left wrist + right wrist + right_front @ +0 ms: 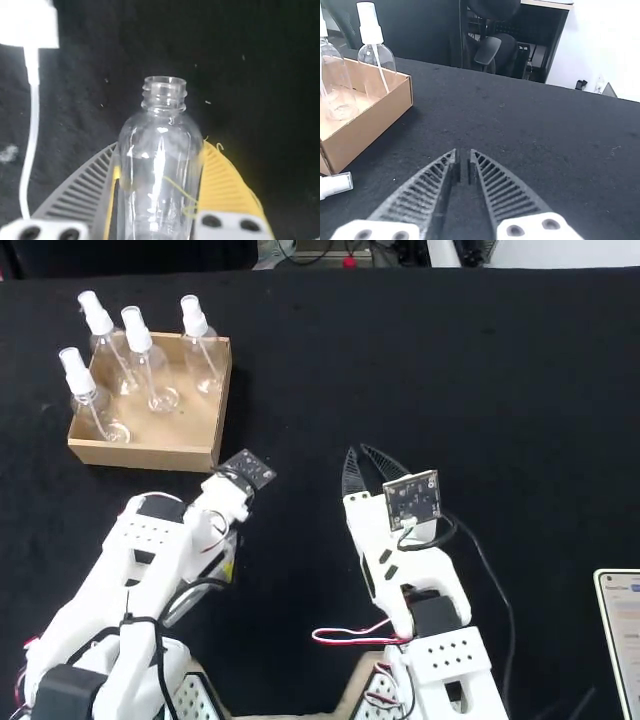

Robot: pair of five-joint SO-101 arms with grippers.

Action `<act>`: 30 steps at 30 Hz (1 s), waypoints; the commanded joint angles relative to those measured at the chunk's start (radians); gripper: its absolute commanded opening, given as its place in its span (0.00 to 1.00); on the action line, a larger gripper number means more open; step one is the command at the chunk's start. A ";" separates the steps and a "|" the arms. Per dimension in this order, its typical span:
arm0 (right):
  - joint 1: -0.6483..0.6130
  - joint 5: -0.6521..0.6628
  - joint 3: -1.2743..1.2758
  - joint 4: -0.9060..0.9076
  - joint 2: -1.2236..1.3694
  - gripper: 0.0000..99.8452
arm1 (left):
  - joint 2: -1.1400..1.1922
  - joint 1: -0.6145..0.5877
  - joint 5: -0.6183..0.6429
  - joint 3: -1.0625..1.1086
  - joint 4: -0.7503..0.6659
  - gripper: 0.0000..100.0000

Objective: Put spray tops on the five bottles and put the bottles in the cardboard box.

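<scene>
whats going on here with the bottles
The left tool is clamped on a bottle whose neck is open, with no spray top on it yet. A loose spray top lies on the table close by. Four capped bottles already stand in the cardboard box. The right tool is shut, holds nothing and sits over the table off to the side of the box.

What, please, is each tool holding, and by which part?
The left tool grips the uncapped bottle by its body, below the neck; the right tool holds nothing.
</scene>
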 commanded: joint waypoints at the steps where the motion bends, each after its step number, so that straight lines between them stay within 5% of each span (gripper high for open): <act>1: 0.017 0.009 -0.013 -0.029 0.004 0.04 | -0.037 -0.004 0.003 -0.096 0.133 0.11; 8: 0.009 0.000 -0.033 0.018 0.004 0.04 | -0.247 -0.185 0.008 -0.354 0.311 0.11; 15: -0.114 0.000 -0.216 0.371 0.005 0.04 | -0.471 -0.285 0.167 -0.122 0.077 0.11; 18: -0.157 0.000 -0.216 0.379 0.008 0.04 | -0.502 -0.366 0.163 0.002 -0.071 0.11; 23: -0.224 -0.002 -0.219 0.348 0.004 0.04 | -0.497 -0.481 0.172 0.041 -0.120 0.11; 30: -0.423 -0.002 -0.225 0.345 0.015 0.04 | -0.534 -0.562 0.408 0.050 -0.120 0.11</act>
